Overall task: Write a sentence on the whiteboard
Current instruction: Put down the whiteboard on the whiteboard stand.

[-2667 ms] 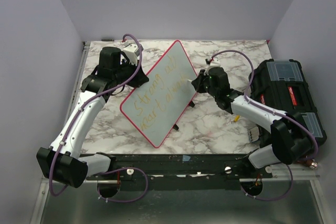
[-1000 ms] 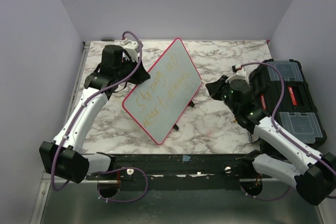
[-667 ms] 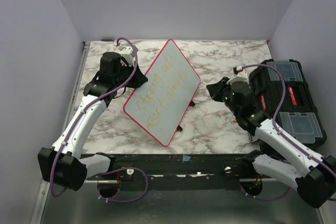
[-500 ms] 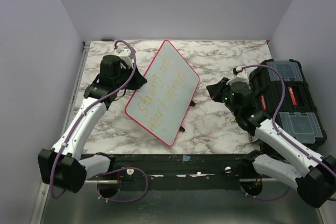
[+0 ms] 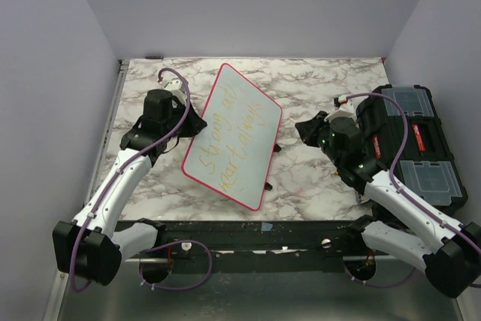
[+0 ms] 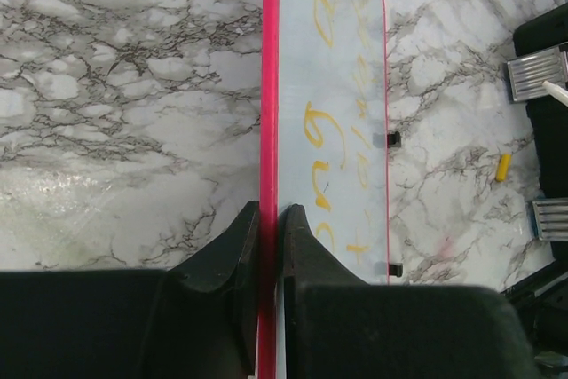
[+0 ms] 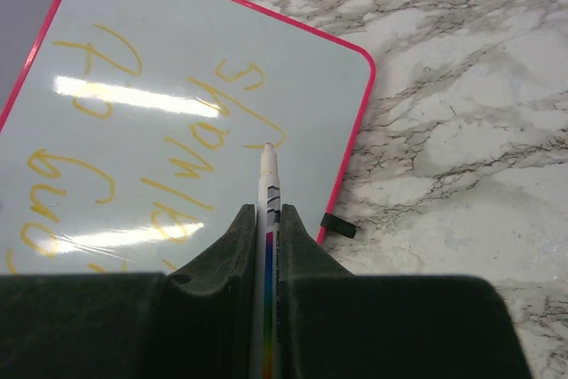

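The whiteboard [image 5: 240, 122] has a pale glossy face and a red-pink rim. It stands tilted over the marble table [image 5: 316, 84], its small black feet [image 5: 267, 186] on the right-hand edge. The sentence [image 5: 231, 140] runs across it in two yellow lines and also shows in the wrist views [image 6: 321, 126] [image 7: 182, 135]. My left gripper [image 5: 192, 122] is shut on the whiteboard's left rim [image 6: 269, 130], one finger on each side [image 6: 269, 216]. My right gripper [image 5: 302, 128] hangs to the right of the board, apart from it. It is shut [image 7: 269, 212] on a white marker [image 7: 268, 185], whose tip points at the board's face [image 7: 133, 33].
A black toolbox [image 5: 413, 144] with clear lid compartments fills the table's right edge, close behind the right arm. A small yellow piece [image 6: 503, 166] lies on the marble near it. Purple-grey walls close in the left, back and right sides.
The right gripper pulled back from the board to the right with the marker, then stayed put. The left gripper turned the board: its far corner swung left, its near corner right.
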Tool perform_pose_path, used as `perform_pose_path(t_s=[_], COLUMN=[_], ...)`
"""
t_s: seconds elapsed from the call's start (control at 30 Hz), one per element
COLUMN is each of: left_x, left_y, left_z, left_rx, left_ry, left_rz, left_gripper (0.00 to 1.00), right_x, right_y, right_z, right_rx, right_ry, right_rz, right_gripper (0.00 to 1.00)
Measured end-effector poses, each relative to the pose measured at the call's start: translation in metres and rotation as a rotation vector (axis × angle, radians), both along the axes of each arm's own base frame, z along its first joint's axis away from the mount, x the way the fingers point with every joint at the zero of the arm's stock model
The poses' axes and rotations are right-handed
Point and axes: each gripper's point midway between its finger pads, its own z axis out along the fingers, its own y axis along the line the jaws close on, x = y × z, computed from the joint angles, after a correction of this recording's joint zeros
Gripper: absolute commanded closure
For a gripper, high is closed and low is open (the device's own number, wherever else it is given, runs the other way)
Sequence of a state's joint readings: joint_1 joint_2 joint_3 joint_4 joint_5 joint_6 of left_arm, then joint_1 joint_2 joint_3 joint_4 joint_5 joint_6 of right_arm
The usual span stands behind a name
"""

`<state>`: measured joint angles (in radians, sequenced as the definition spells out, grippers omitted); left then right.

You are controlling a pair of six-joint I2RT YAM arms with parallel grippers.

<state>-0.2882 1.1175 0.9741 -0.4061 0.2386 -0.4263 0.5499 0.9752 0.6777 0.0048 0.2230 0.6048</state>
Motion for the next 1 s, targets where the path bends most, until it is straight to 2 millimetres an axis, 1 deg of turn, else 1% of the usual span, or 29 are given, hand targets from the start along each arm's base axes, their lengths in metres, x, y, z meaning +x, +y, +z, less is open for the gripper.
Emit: perform_pose_path(t_s=[0.4, 0.57, 0.8, 1.0], left_x=[-0.002, -0.002, -0.003, -0.005], left_y=[0.013, 0.016, 0.021, 0.022], left_z=[-0.022, -0.025, -0.032, -0.036], left_rx=[0.045, 0.066, 0.101, 0.122], left_ry=[0.039, 0.042, 0.046, 0.05], left_rz=[0.066, 0.074, 0.076, 0.071], left_gripper=[0.81, 0.79, 0.72, 0.7], right_x=[0.0, 0.0, -0.001, 0.0], right_y=[0.0, 0.0, 0.0, 0.0], right_z=[0.0, 0.0, -0.002, -0.004], right_rx=[0.004, 0.005, 0.002, -0.001], right_ry=[0.002, 0.002, 0.008, 0.014], right_rz=[-0.001, -0.001, -0.001, -0.001], right_gripper=[0.99, 0.99, 0.99, 0.99])
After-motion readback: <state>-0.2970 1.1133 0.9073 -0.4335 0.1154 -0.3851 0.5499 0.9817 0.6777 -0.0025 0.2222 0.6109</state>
